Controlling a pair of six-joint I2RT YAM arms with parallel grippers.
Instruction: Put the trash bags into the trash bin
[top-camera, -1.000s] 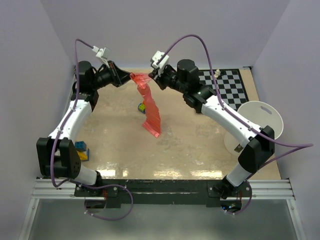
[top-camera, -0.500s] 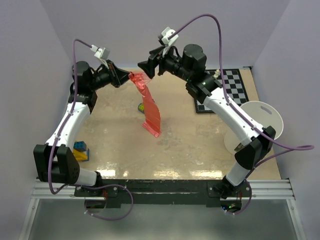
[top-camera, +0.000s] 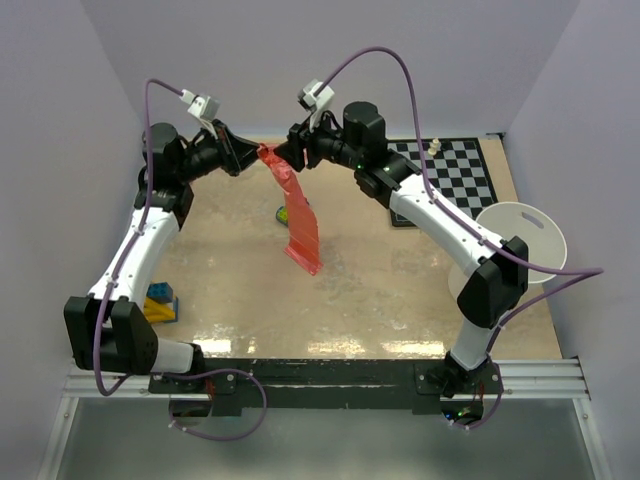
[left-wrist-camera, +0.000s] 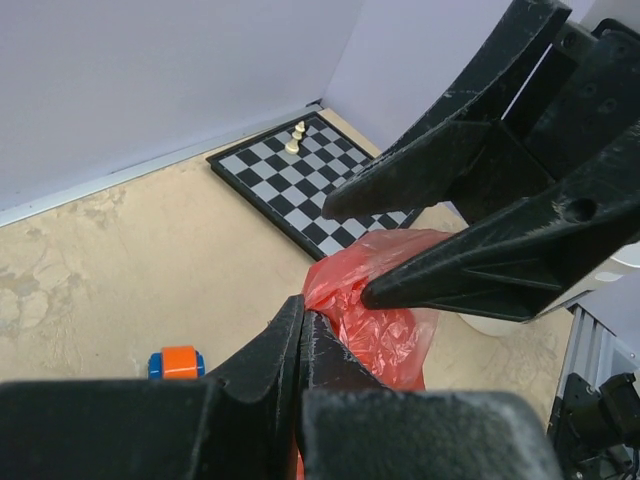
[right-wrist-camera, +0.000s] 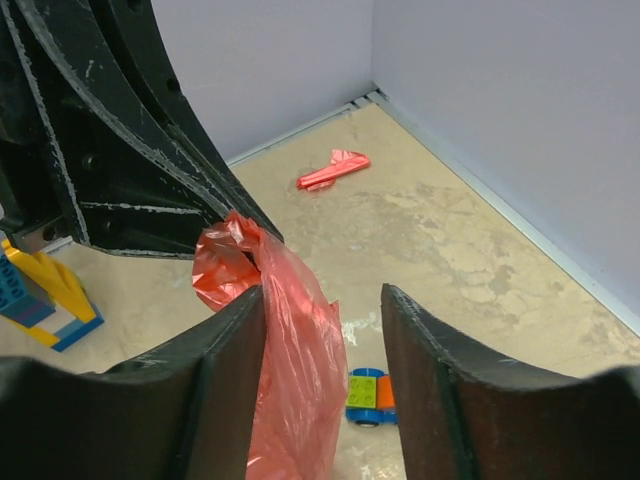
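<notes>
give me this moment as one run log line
left gripper: shut on trash bag top, bag hanging down | right gripper: open, jaws astride bag top | trash bin: right side, bag not in

Counting two trash bags (top-camera: 300, 215), one trash bin (top-camera: 510, 245), one checkerboard (top-camera: 455, 172), one wheeled toy (right-wrist-camera: 368, 395), one block stack (top-camera: 160, 302); leaving the chess pieces (left-wrist-camera: 297, 138) untallied, being too small for telling apart.

White arms (top-camera: 140, 245), blk joints (top-camera: 112, 335), purple cables (top-camera: 372, 48)
</notes>
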